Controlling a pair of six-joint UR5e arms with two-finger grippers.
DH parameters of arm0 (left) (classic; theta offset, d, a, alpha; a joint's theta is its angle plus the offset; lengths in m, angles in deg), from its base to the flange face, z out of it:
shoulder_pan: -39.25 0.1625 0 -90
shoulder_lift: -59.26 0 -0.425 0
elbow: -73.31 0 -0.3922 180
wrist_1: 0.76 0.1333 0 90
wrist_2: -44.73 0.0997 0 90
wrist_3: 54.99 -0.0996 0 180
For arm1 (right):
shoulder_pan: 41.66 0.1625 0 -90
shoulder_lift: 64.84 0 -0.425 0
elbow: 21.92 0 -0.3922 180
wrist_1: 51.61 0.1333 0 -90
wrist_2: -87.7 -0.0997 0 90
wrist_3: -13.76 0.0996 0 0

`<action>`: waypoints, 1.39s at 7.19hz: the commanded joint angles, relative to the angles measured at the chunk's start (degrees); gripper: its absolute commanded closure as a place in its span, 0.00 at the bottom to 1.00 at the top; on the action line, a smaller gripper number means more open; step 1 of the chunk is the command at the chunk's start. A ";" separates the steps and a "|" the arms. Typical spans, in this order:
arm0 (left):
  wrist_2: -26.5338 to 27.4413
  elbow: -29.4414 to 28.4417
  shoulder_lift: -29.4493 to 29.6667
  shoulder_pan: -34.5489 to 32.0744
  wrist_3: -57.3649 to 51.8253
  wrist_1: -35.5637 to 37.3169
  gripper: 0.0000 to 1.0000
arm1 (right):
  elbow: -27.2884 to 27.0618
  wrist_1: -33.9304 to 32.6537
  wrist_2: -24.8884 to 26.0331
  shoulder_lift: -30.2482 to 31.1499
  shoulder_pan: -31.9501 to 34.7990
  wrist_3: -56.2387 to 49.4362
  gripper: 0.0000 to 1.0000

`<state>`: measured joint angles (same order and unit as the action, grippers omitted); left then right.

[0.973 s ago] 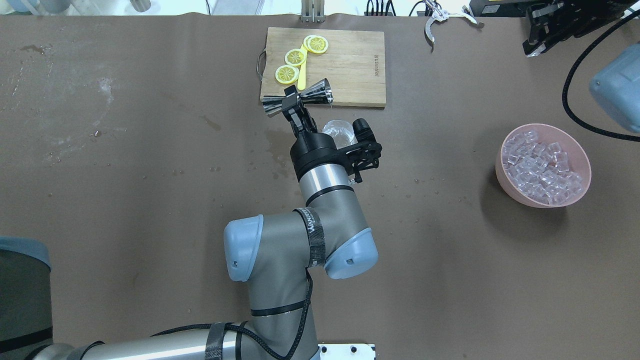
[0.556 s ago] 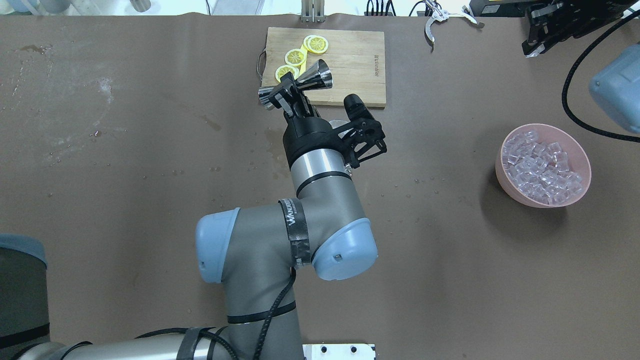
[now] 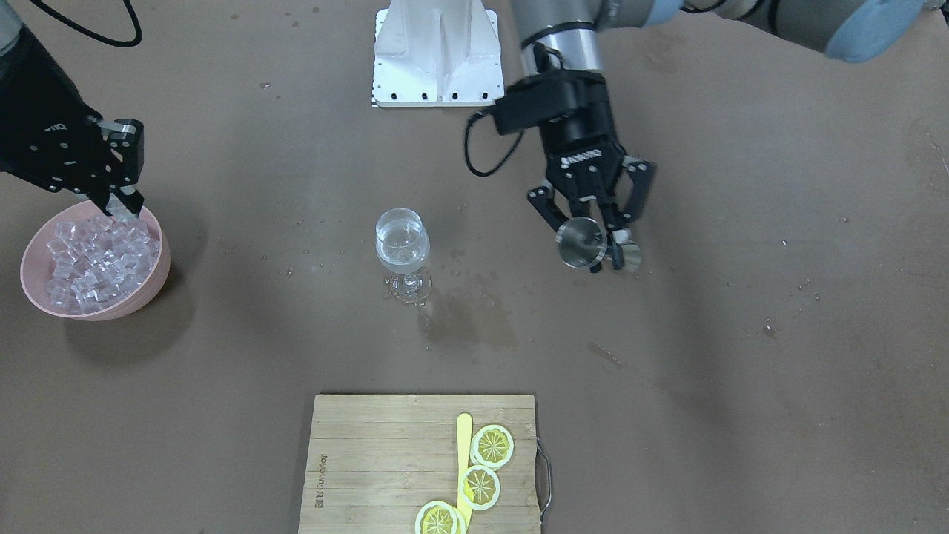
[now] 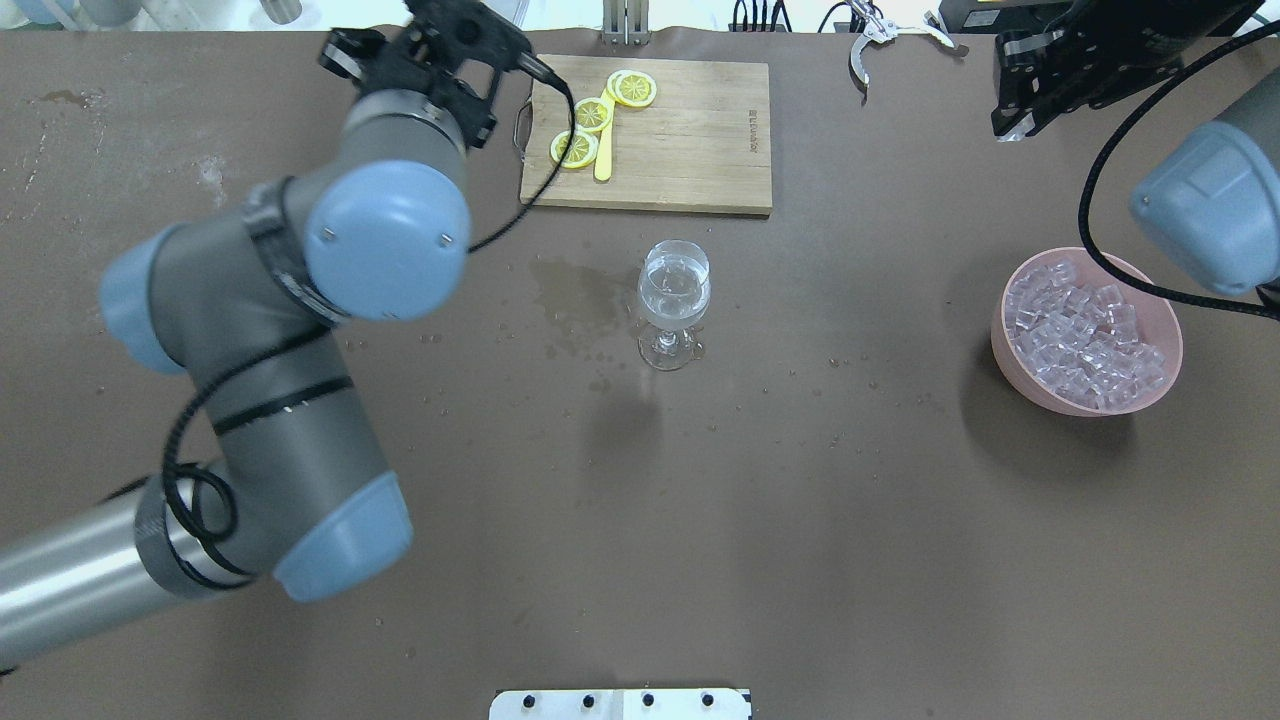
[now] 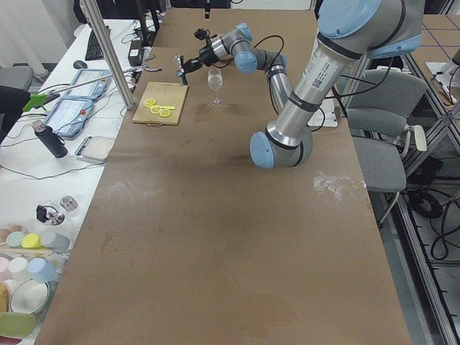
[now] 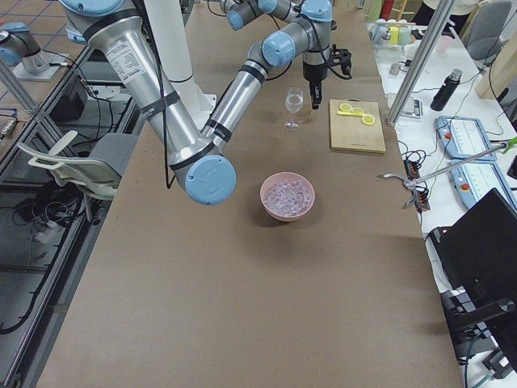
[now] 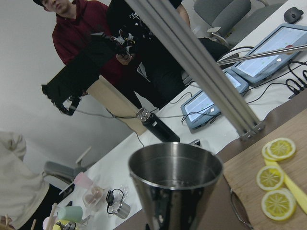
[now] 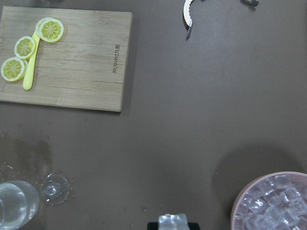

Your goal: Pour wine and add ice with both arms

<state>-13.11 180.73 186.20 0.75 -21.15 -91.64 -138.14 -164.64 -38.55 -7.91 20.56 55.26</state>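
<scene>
My left gripper [image 3: 594,248] is shut on a steel jigger [image 3: 579,244], held tilted above the table to the left of the wine glass [image 4: 675,290]; the jigger's open cup fills the left wrist view [image 7: 176,191]. The glass [image 3: 402,241] stands mid-table with a little clear wine in it. My right gripper [image 3: 122,202] hangs high above the table on the glass side of the pink bowl [image 3: 157,276] of ice [image 3: 93,256] and is shut on one clear cube [image 8: 172,221]. The bowl [image 4: 1000,325] sits at the right of the overhead view.
A wooden board [image 4: 690,140] with lemon slices [image 4: 592,115] and a yellow pick lies behind the glass. A wet patch [image 4: 570,290] and droplets lie around the glass. Metal tongs [image 4: 868,45] lie at the far edge. The white pedestal [image 3: 434,52] is at the robot's side.
My left arm has swung left, away from the glass, taking the jigger with it, still tilted. My right gripper has shifted slightly left.
</scene>
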 commanded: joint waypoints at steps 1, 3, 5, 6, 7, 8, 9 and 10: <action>-19.08 -5.79 -11.57 -16.02 -1.50 -16.97 1.00 | 0.72 0.53 3.87 -4.96 -6.81 10.59 1.00; -30.35 -19.36 -16.10 -24.31 -2.11 -34.44 1.00 | 5.96 4.80 4.08 -7.95 -8.60 15.61 1.00; -37.40 -29.95 -16.20 -28.54 -1.76 -41.46 1.00 | 15.53 8.78 4.16 -13.22 -10.36 17.74 1.00; -39.78 -32.60 -16.72 -29.34 -1.41 -43.91 1.00 | 18.80 10.10 4.17 -14.99 -11.23 17.83 1.00; -39.98 -33.58 -19.77 -29.44 -0.02 -47.94 1.00 | 20.22 10.55 4.17 -15.96 -12.55 17.83 1.00; -40.24 -36.03 -22.07 -29.35 0.69 -54.94 1.00 | 20.33 10.72 4.17 -15.97 -14.30 17.83 1.00; -40.25 -39.88 -23.74 -29.27 1.75 -63.10 1.00 | 20.24 11.34 3.90 -15.97 -15.19 18.53 1.00; -39.99 -44.53 -24.19 -29.26 2.02 -71.45 1.00 | 20.24 11.43 3.99 -16.32 -16.94 20.10 1.00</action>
<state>-53.20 141.31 163.29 -28.53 -19.82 -153.19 -117.99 -153.55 -34.53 -23.90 5.49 73.96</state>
